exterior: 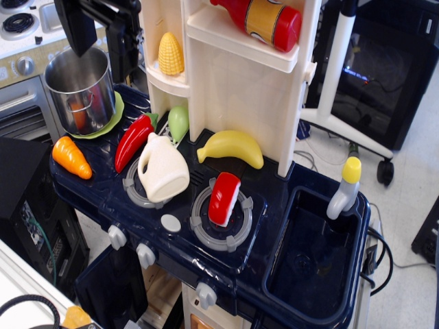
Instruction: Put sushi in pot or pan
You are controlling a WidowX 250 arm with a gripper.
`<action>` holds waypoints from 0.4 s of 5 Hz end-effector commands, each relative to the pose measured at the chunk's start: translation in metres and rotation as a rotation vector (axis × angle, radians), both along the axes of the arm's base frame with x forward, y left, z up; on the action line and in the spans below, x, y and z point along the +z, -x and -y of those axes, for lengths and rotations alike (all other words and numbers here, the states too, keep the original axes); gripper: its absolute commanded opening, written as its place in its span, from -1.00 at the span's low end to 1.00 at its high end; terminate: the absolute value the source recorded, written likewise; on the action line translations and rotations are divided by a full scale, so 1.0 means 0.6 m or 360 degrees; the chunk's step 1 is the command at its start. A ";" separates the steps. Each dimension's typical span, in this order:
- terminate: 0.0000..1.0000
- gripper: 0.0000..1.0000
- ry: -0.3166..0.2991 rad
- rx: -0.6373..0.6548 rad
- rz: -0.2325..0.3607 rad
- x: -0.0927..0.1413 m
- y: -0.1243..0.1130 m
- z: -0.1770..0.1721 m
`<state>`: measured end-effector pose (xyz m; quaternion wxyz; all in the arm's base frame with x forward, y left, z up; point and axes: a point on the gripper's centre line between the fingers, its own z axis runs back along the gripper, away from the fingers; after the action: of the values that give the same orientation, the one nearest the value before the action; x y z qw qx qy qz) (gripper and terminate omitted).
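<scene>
Red-topped, white-based oblong sushi (223,199) on front-centre burner; steel pot (80,89) at far-left corner. Black claw (103,31) above pot, opening indiscernible. Risk: grabbing red chili (134,142) instead.

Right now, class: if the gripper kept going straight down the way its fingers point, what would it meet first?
Probably the pot. The gripper hangs above it with fingers pointing down, one near the rim at each side. Depth is unclear, so it might hit the rim or pass inside.
</scene>
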<state>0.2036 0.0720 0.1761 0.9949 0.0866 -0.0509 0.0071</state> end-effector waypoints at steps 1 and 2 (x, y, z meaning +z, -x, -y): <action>-1.00 1.00 -0.0014 -0.0013 0.0134 -0.011 -0.009 0.132; -1.00 1.00 -0.0072 -0.0013 0.0219 -0.054 -0.017 0.179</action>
<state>0.2145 -0.0425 0.1291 0.9895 0.0959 -0.1078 -0.0040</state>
